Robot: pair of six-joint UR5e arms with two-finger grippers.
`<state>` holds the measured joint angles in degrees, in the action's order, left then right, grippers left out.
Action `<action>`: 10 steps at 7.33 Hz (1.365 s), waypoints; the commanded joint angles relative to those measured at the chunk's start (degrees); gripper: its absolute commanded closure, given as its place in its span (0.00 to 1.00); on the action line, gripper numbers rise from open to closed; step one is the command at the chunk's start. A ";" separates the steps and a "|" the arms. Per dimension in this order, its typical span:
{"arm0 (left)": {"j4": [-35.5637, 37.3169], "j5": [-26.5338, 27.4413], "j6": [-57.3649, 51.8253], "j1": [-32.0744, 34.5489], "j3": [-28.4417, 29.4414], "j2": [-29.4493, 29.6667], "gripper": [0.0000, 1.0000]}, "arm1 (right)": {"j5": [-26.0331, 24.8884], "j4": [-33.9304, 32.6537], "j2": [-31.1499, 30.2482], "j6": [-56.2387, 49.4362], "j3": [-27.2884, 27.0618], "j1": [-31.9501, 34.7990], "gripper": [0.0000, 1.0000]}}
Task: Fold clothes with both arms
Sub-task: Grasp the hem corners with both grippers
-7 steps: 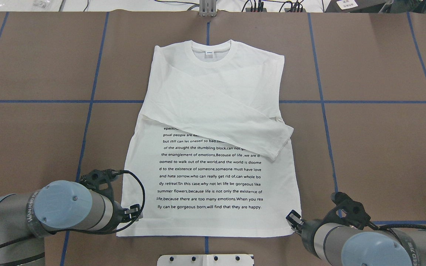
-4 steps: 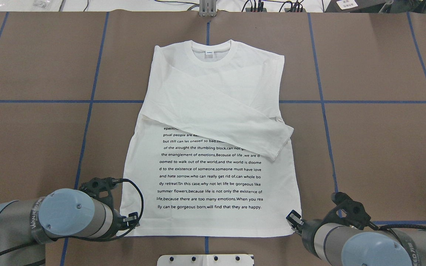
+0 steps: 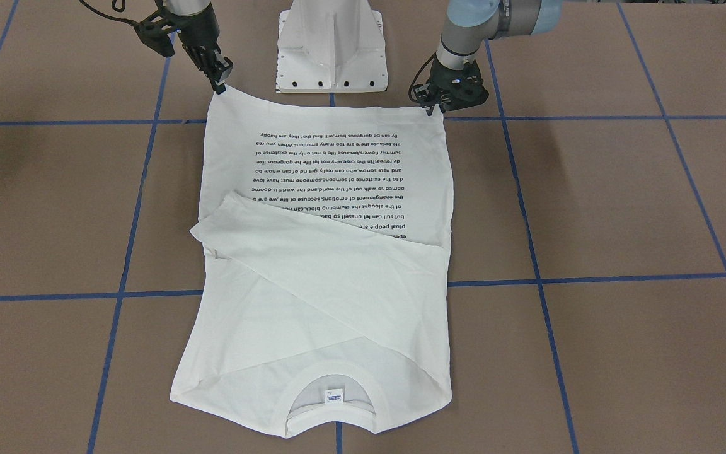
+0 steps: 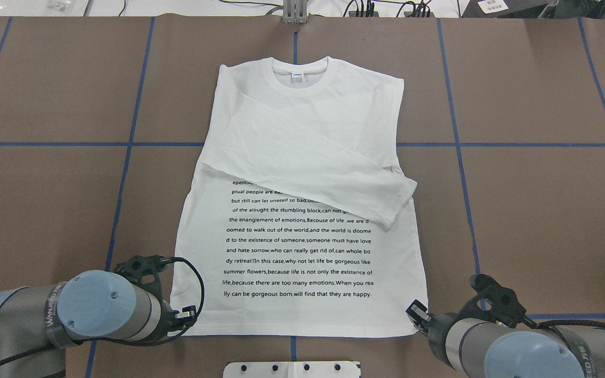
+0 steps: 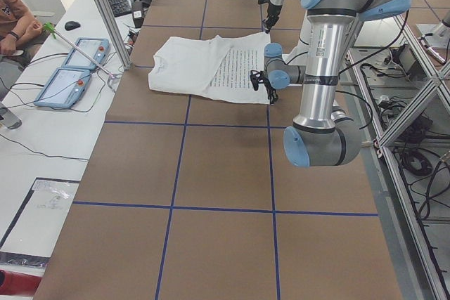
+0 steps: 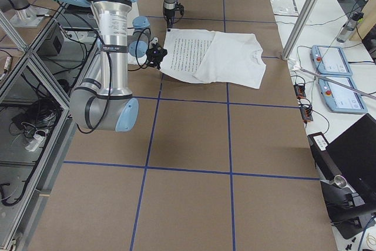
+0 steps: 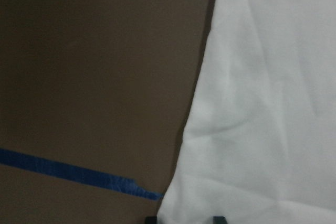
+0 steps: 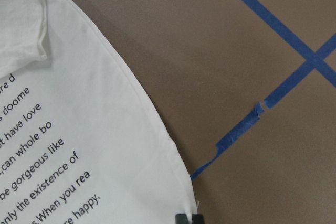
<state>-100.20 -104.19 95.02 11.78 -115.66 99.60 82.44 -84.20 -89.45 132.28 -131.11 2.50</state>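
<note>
The right gripper (image 3: pixel 219 80) pinched the T-shirt (image 4: pixel 292 131) hem corner; the left gripper (image 3: pixel 429 108), fingers spread astride its corner, probably had to clamp before an even lift.

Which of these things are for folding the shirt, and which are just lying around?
For the job:
white T-shirt
left gripper
right gripper

Just lying about:
white pedestal base
control tablets
laptop
</note>
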 commanded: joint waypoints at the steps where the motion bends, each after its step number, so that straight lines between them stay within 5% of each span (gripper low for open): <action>1: 0.26 -6.34 -0.28 -0.01 -1.57 -0.02 1.00 | 0.00 0.00 -0.02 0.00 -0.02 -0.22 1.00; 5: 0.35 -6.46 0.25 -0.01 -6.31 0.24 1.00 | -0.18 -0.09 -0.37 0.00 -0.98 -2.85 1.00; 7: 0.61 -6.55 -0.27 1.39 -10.69 1.03 1.00 | -0.26 -6.29 0.15 0.00 -5.97 0.89 1.00; 10: 1.06 -7.33 -9.90 19.97 -6.54 10.67 1.00 | 4.63 -7.73 6.27 -11.36 -5.49 16.08 1.00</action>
<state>-99.26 -110.88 90.14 24.42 -125.31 106.15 84.55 -91.08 -86.89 127.36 -137.72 12.18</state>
